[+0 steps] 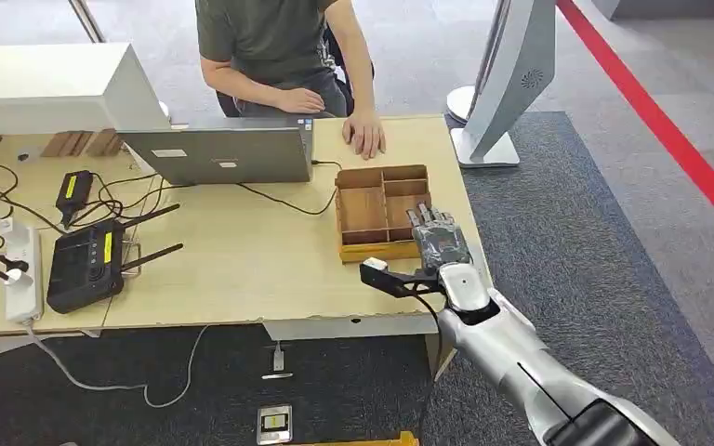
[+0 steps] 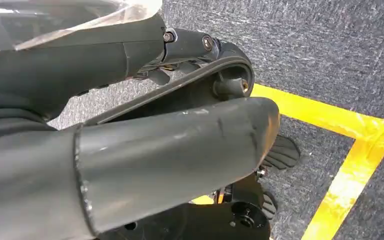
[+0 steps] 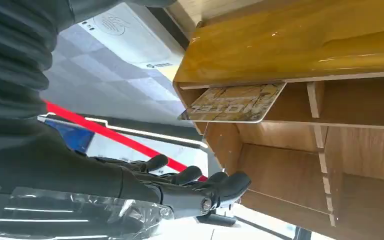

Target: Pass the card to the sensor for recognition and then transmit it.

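Tray: a shallow wooden tray point(image 1: 380, 212) with thin partitions forming several compartments sits on the pale wooden table point(image 1: 232, 260), directly under and ahead of the right hand point(image 1: 438, 238); in the head view the compartments that can be seen look bare; its outer wall is glossy, amber-yellow in the right wrist view.
Card: the card point(image 3: 234, 103) stands on edge in a compartment against the tray's outer wall, beside a thin partition, just beyond the fingertips and apart from them; it is a thin rectangle with rounded corners, printed in a mottled tan and brown pattern with the pale word "HOTEL" across it.
Right hand: extended flat over the near right part of the tray, dark fingers point(image 3: 195, 176) straight and side by side, holding nothing; crinkled clear plastic film wraps the back of the hand; a silver forearm runs back to the lower right of the head view.
Left hand: the left wrist view gives a thick grey thumb point(image 2: 180, 150) and dark curved parts over grey carpet with a yellow floor line; whether it is open or closed cannot be told.
Materials: raw plywood inside the tray, lacquered sheen outside; matte rubbery fingers.
Surroundings: beyond the hand, a person's hand point(image 1: 364, 133) rests on the table's far edge; to the hand's left, a grey laptop point(image 1: 228, 151), a black router point(image 1: 86, 263) with antennas, a white power strip point(image 1: 19, 272) and tangled black cables.
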